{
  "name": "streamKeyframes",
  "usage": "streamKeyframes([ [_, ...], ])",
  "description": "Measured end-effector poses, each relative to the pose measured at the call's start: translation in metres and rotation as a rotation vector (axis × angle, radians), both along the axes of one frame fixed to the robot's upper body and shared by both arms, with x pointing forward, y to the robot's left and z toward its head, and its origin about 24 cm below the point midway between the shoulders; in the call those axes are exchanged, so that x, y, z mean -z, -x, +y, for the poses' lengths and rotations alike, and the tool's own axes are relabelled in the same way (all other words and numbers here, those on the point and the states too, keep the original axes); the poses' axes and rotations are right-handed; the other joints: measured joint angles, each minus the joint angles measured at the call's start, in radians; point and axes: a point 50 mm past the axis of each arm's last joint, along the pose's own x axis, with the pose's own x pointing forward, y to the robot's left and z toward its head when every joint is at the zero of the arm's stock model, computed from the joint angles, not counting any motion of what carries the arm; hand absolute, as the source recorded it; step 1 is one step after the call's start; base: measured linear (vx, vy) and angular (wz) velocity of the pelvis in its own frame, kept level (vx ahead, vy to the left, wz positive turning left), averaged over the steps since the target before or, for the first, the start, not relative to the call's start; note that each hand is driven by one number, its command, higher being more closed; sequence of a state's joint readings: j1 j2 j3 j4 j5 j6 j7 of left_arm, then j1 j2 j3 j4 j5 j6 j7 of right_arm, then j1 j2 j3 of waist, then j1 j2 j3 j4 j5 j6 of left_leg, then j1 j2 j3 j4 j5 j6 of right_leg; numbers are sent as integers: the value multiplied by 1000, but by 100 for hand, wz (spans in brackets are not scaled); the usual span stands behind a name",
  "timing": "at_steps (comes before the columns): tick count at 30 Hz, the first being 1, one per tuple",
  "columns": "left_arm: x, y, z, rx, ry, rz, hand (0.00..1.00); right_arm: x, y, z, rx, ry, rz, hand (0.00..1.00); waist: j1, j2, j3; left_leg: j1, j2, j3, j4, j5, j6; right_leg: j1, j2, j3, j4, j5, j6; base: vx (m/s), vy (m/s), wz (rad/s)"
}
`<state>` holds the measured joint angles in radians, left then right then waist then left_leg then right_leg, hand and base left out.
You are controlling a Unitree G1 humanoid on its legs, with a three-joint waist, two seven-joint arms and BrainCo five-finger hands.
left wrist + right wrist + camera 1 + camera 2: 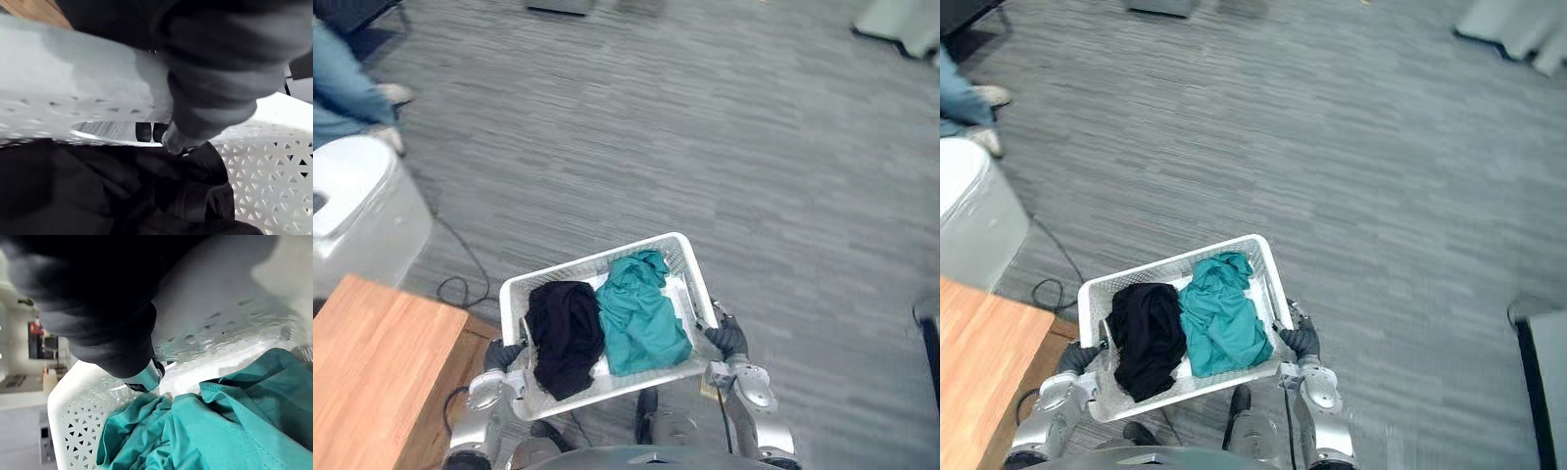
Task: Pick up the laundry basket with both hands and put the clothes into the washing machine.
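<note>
Laundry basket (697, 279) up off floor, close to body. Left hand (504, 354) and right hand (726, 338) curled round its side handles. Black garment (565, 333) and teal garment (641, 313) inside. Pickup looks done. Left to do: haul to white machine (362, 220) far left, unload.

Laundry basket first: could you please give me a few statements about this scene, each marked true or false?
The basket holds a black garment and a teal garment. True.
The teal garment lies towards the robot's left. False: it lies to the right of the black one.
The left hand and the right hand grip the basket's two ends. True.
The basket rests on the wooden table. False: it is held above the floor, beside the table.
</note>
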<state>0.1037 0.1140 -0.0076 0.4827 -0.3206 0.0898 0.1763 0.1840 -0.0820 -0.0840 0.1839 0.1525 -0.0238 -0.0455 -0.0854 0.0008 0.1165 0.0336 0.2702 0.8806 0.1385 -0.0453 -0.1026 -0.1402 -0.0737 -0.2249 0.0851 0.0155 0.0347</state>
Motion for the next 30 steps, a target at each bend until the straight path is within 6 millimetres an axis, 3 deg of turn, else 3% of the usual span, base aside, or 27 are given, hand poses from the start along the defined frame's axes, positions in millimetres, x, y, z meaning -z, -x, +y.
streamKeyframes([
  [4,2,-8,-12,44,10,4,100,5,16,-10,55,3,18,100,-18,1,-4,17,72,-19,83,-50,-36,32,35,-9,23,-45,-1,-80,-113,-12],
  [7,6,-1,-14,32,19,28,100,9,24,-9,57,-7,34,100,-17,31,3,6,191,-21,296,-103,1,13,71,16,118,-121,-38,-57,-67,-25],
  [8,9,6,-10,15,13,45,100,12,27,-6,52,-17,49,100,-1,49,13,-40,265,-77,477,-87,156,17,90,34,149,-134,-53,26,-112,-68],
  [9,13,14,-9,-8,19,65,100,13,30,-4,45,-17,56,100,13,48,15,-96,299,-212,614,-16,286,42,103,66,158,-145,-65,27,-107,-77],
  [10,14,19,-10,-18,28,73,100,14,31,-2,41,-19,62,100,18,59,21,-125,300,-294,667,36,289,57,113,86,162,-151,-75,102,-52,-80],
  [11,14,27,-10,-47,39,62,100,14,34,-5,33,-4,69,100,30,70,31,-186,267,-465,745,82,230,76,119,128,171,-165,-80,133,47,-87],
  [12,12,32,-14,-77,56,46,100,9,29,-4,18,5,54,100,33,93,32,-234,162,-580,790,-19,145,70,114,180,181,-168,-86,155,77,-95],
  [13,10,33,-14,-90,60,32,100,5,25,-4,13,10,35,100,37,98,35,-251,91,-628,782,-71,119,66,111,213,180,-167,-90,128,134,-115],
  [14,8,32,-12,-108,63,14,100,-1,19,-4,-13,24,8,100,59,99,34,-271,-50,-712,682,-142,98,54,104,271,171,-167,-91,106,127,-134],
  [15,7,34,-9,-135,71,0,100,-5,12,1,-47,24,-15,100,79,99,33,-281,-107,-722,521,-178,99,56,102,286,135,-166,-93,109,118,-128],
  [18,3,34,-2,-168,67,-24,100,-13,8,9,-79,18,-50,100,88,84,41,-304,-125,-718,171,-116,81,86,97,287,68,-158,-106,155,100,-74],
  [19,-1,32,-1,-171,67,-45,100,-15,8,8,-78,22,-60,100,91,81,39,-305,-126,-769,57,-80,28,84,100,295,78,-170,-85,278,212,-72],
  [20,-1,33,-3,-172,72,-50,100,-15,7,6,-79,32,-57,100,97,88,33,-318,-116,-811,57,-70,-2,89,106,321,97,-182,-66,317,256,-82],
  [21,0,33,-4,-175,73,-49,100,-15,6,7,-81,33,-58,100,101,85,29,-320,-118,-816,83,-48,2,88,102,342,120,-192,-56,382,331,-98],
  [22,2,38,-2,-188,76,-36,100,-16,5,8,-92,37,-61,100,102,73,11,-338,-146,-816,141,-22,31,64,84,388,181,-239,-33,370,336,-101],
  [24,3,41,-1,-199,80,-28,100,-12,8,10,-98,37,-46,100,95,41,-28,-342,-208,-773,207,-59,70,43,22,436,250,-310,17,346,318,-65],
  [25,3,41,0,-196,78,-25,100,-9,11,9,-88,31,-37,100,83,18,-36,-324,-245,-756,209,-85,91,22,-1,451,365,-331,31,345,251,-17],
  [26,3,41,2,-190,68,-24,100,-5,12,13,-79,13,-25,100,79,-19,-34,-288,-293,-730,205,-116,116,-71,-18,470,653,-323,54,489,325,-1],
  [27,2,38,4,-172,55,-21,100,-1,14,14,-74,4,-10,100,63,-41,-25,-237,-335,-726,195,-136,139,-126,-37,455,875,-230,43,412,265,8],
  [28,3,39,5,-167,51,-13,100,2,16,15,-70,-2,2,100,57,-45,-22,-208,-350,-726,190,-137,155,-136,-49,430,949,-189,24,502,272,20],
  [29,4,40,6,-162,48,0,100,6,18,16,-61,-12,23,100,55,-45,-9,-141,-371,-724,181,-164,187,-162,-64,364,1080,-185,-8,345,152,6],
  [30,4,40,6,-162,46,1,100,6,18,16,-63,-13,20,100,59,-45,-1,-112,-380,-726,164,-172,190,-177,-64,341,1111,-199,-26,510,216,-1],
])
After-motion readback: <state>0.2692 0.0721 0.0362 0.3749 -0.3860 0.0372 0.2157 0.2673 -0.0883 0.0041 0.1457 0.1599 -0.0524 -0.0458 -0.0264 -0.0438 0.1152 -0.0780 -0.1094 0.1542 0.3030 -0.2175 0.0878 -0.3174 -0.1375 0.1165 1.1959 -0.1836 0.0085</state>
